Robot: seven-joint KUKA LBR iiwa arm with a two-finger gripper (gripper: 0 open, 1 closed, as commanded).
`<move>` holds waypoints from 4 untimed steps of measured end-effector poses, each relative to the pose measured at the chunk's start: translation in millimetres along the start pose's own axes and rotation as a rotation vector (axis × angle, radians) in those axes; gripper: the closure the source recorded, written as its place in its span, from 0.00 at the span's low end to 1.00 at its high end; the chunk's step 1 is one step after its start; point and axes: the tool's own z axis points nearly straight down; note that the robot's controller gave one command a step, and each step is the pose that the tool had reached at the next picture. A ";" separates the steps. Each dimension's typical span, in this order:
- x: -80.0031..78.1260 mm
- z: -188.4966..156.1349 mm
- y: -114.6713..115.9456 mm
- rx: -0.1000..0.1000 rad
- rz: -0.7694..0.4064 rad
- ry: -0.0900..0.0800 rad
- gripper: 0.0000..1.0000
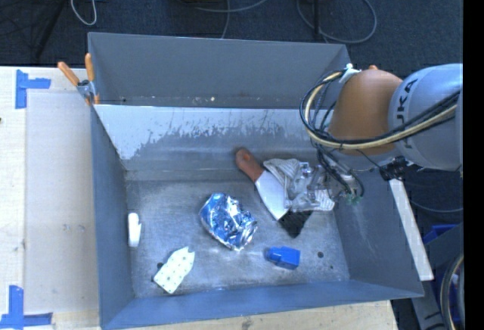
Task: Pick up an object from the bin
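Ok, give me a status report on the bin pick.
Gripper low in bin, view's right, over brown-handled tool. No grasp visible. Crumpled blue-and-white wrapper and blue block nearby, apart from it.

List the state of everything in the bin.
Brown-handled tool: lying flat, right of middle.
Gripper: low, over that tool's pale end.
Foil wrapper: crumpled, middle.
Blue block: lying alone, front.
White card: flat, front left.
White tube: lying far left.

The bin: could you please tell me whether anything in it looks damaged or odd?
Only the blue-and-white wrapper in the middle of the bin stands out: it is crumpled into a ball. Nothing else looks broken or spilled.
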 end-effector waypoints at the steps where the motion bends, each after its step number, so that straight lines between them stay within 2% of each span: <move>1: 0.0 0.0 0.1 0.000 -0.001 0.000 1.00; 2: 2.8 -1.4 0.2 -0.001 0.001 -0.009 1.00; 3: 10.3 -50.4 12.6 -0.009 -0.047 -0.012 1.00; 4: 11.8 -118.9 11.7 -0.009 -0.082 -0.013 1.00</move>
